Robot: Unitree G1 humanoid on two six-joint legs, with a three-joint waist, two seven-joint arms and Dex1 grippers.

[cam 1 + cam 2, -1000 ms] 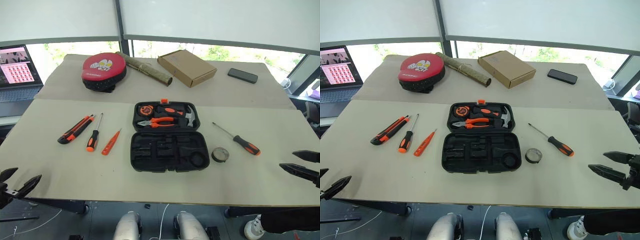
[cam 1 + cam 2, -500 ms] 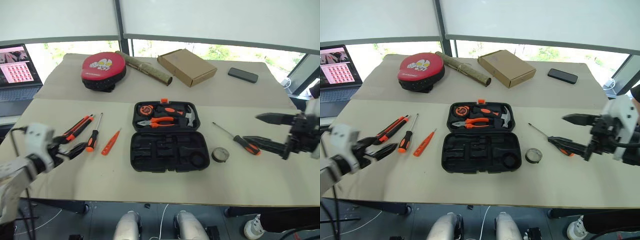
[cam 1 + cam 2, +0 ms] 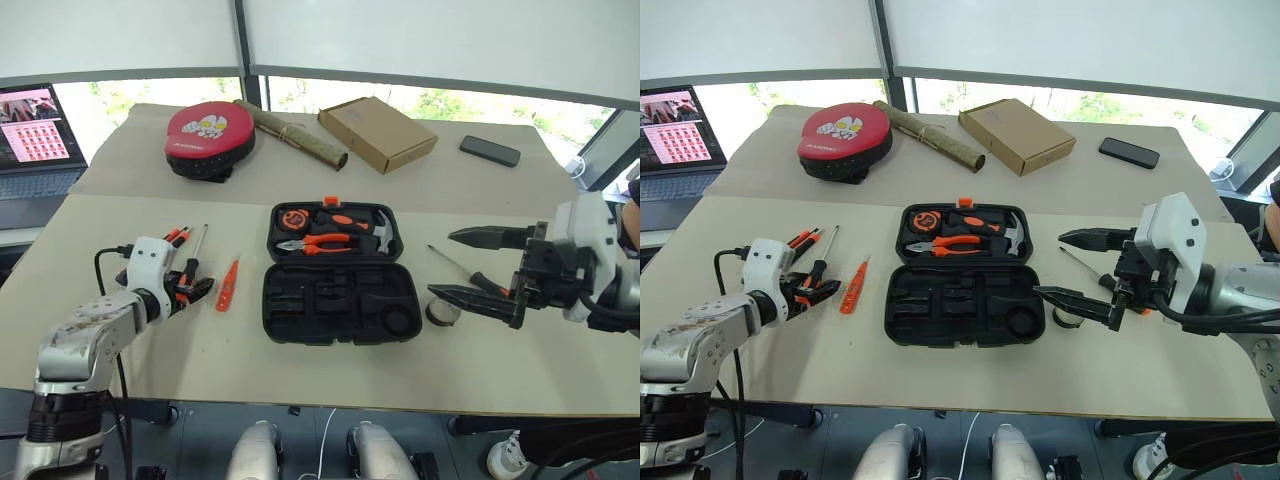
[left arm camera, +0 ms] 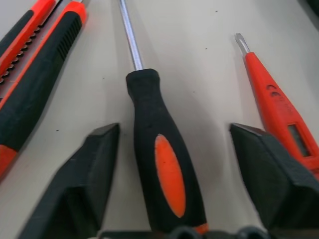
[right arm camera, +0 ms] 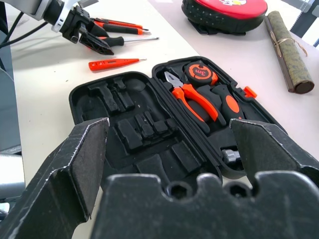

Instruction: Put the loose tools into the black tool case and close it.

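The black tool case [image 3: 278, 305] lies open mid-table, its near half showing bare recesses and its far half holding pliers, a hammer and a tape measure. Left of it lie the utility knife [image 4: 45, 74], a short screwdriver [image 4: 159, 164] and the orange tester screwdriver [image 3: 228, 284]. My left gripper [image 3: 190, 290] is open, its fingers [image 4: 89, 174] standing on either side of the short screwdriver's handle without touching it. Right of the case, my right gripper [image 3: 441, 264] hangs wide open above the long-shafted screwdriver [image 3: 482, 281] and the tape roll [image 3: 440, 315], partly covering both.
Along the far side sit a red-topped black pad [image 3: 208, 135], a rolled mat [image 3: 295, 135], a brown cardboard box [image 3: 377, 132] and a phone [image 3: 490, 150]. A laptop [image 3: 35, 140] stands off the table's left edge.
My left gripper has come forward and right onto the short screwdriver, its fingers narrower. My right gripper has swung left, over the long screwdriver and tape roll, still wide open.
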